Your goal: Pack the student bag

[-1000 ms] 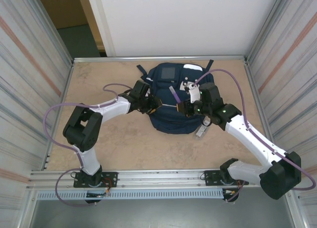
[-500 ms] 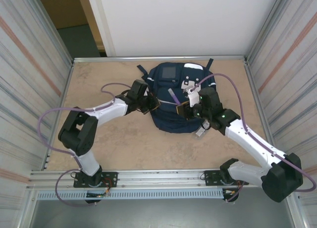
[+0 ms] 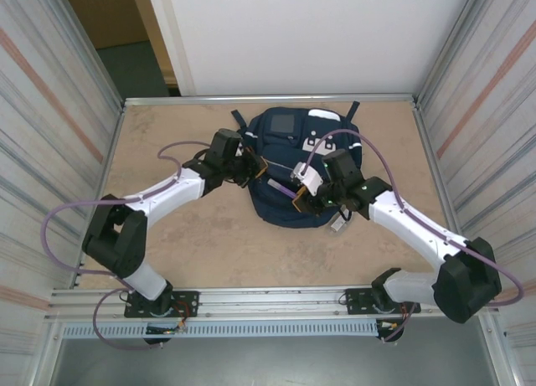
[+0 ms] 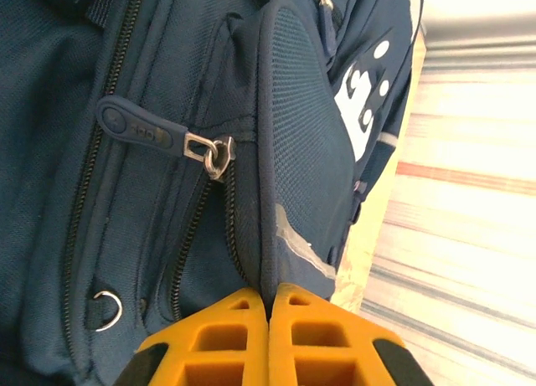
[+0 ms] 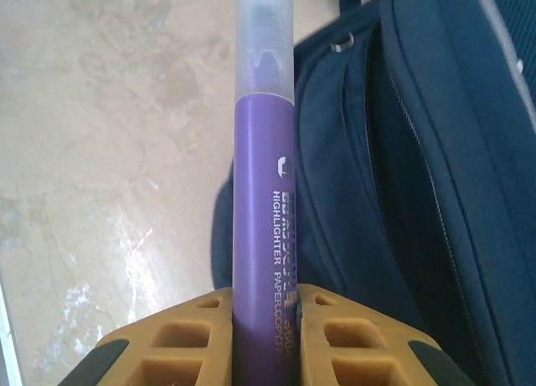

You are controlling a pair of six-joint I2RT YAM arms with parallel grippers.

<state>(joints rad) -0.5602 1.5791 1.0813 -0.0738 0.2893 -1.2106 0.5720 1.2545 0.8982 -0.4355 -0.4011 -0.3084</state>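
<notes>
The student bag (image 3: 289,143), navy blue with white patches, lies flat at the middle back of the table. My left gripper (image 3: 260,168) is at its left side, and its yellow fingers (image 4: 234,336) are shut on a raised fold of the bag's pocket edge (image 4: 270,269). A zipper pull (image 4: 138,133) hangs just left of that fold. My right gripper (image 3: 300,198) hovers over the bag's front part, shut on a purple highlighter (image 5: 264,193) whose clear cap points away from the fingers. That highlighter (image 3: 283,187) angles toward the left gripper, with the student bag (image 5: 435,193) to its right.
A small pale object (image 3: 339,223) lies on the table at the bag's near right edge, under the right arm. Metal walls enclose the tabletop (image 3: 184,235) on both sides. Purple cables loop from both arms.
The left gripper has shut on the bag's pocket fold and moved up. The right arm has carried the highlighter left and nearer, and its tip now points left.
</notes>
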